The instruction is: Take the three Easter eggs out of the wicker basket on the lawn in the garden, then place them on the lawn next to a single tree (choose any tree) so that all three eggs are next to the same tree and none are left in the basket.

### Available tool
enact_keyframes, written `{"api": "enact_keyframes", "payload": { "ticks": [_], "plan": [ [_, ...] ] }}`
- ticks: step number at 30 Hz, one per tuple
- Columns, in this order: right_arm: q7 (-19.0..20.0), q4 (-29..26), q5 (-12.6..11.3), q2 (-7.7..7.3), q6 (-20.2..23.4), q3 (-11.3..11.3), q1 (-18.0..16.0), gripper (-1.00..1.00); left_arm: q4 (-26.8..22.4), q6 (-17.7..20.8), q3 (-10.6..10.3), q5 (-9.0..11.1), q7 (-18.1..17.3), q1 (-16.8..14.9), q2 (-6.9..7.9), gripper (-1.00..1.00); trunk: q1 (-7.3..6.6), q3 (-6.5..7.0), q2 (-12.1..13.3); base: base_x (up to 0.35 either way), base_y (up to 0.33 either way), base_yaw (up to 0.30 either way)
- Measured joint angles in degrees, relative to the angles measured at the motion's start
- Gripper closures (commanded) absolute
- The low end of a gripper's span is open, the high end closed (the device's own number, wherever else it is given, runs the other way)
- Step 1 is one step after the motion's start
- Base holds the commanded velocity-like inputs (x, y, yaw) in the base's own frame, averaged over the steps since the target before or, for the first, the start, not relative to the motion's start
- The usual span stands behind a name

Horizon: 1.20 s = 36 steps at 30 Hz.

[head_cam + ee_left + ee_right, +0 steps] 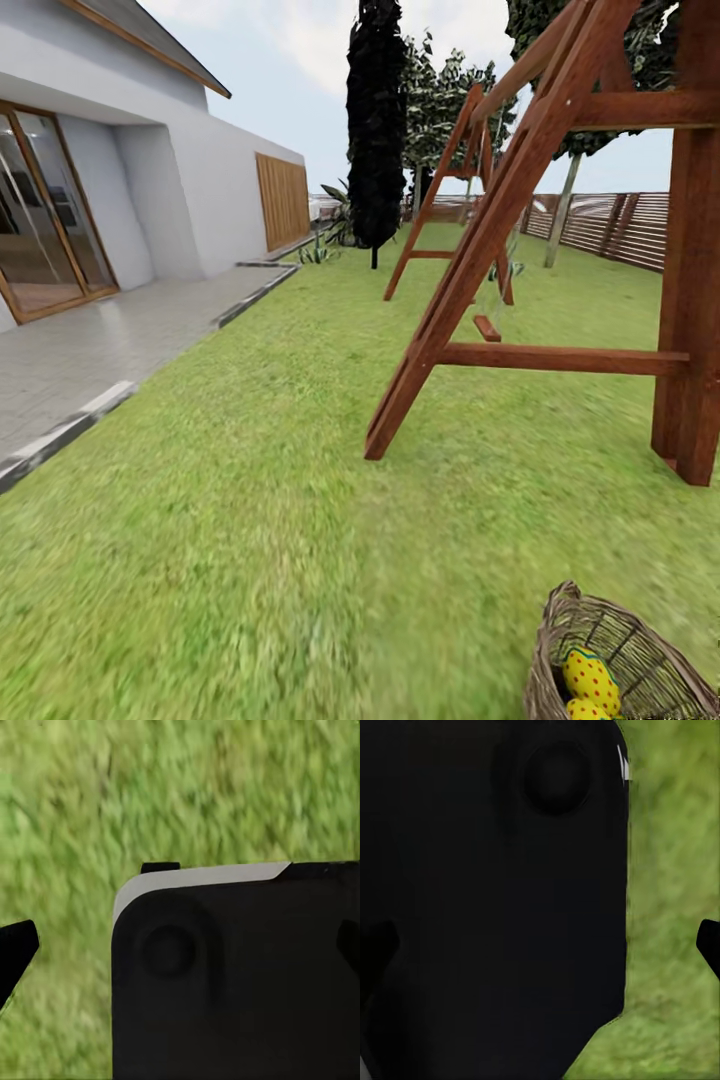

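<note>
The brown wicker basket (650, 655) stands on the lawn (250, 540) at the near right corner of the head view. Inside it lie two yellow Easter eggs with red dots, one (590, 678) above the other (586, 710); the rest of the basket's inside is cut off by the frame edge. A tree with a slim pale trunk (562, 212) stands far off by the fence. In the wrist views, my left gripper (180, 949) and right gripper (540, 945) are open and hold nothing, hanging over grass beside a black part of the robot.
A wooden swing frame (500, 220) stands on the grass ahead to the right, its thick post (690, 300) near the basket. A grey paved patio (90, 350) and white house (150, 170) lie left. An all-black tree (376, 120) and slat fence (620, 228) stand at the back.
</note>
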Motion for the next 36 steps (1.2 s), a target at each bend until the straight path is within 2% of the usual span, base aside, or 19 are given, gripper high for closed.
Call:
{"api": "enact_keyframes", "payload": {
  "ticks": [15, 36],
  "plan": [
    [0.00, 0.00, -0.44, -0.13, 0.08, -0.03, 0.00, -1.00, 0.00, 0.00, 0.00, 0.00, -0.01, -0.02, 0.00, -1.00, 0.01, 0.54, 0.00, 0.149, 0.256, -0.275],
    [0.00, 0.00, -0.58, -0.73, 0.07, -0.03, 0.00, -1.00, 0.00, 0.01, 0.00, 0.01, -0.03, -0.02, 0.00, -1.00, 0.02, 1.28, 0.00, 0.016, 0.029, -0.276]
  ]
}}
